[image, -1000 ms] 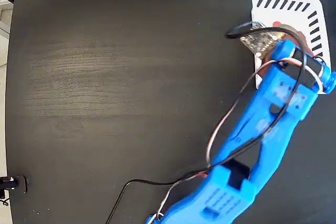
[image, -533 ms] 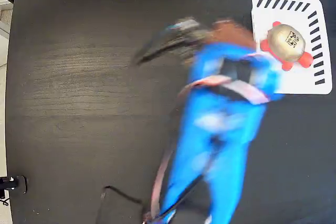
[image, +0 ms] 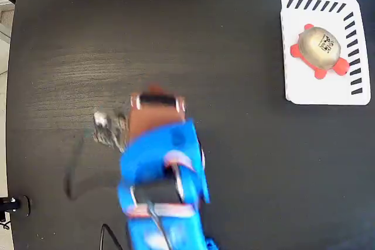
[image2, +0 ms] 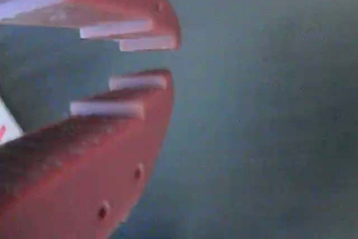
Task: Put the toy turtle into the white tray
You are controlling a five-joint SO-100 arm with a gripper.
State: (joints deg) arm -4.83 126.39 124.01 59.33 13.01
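So turtle: small squishy red-flippered, beige-shelled toy turtle [image: 318, 50] lies inside flat white slotted tray [image: 304, 89].
gripper: my orange two-finger gripper [image2: 159, 60] holds nothing, jaws narrowly parted.
risk: I see little; a swing toward the tray could knock it.

Probably a hobby or lab bench rather than a home room, though little beyond the tabletop shows. Dark wood-grain table [image: 193, 39] filling nearly the whole fixed view, bare but for a white tray [image: 310, 89] at upper right. Blue 3D-printed arm [image: 164, 185] with loose wiring rising from the bottom edge. Small black clamp or fitting [image: 14, 205] at lower left. Strip of pale floor [image: 6, 21] along the left edge.
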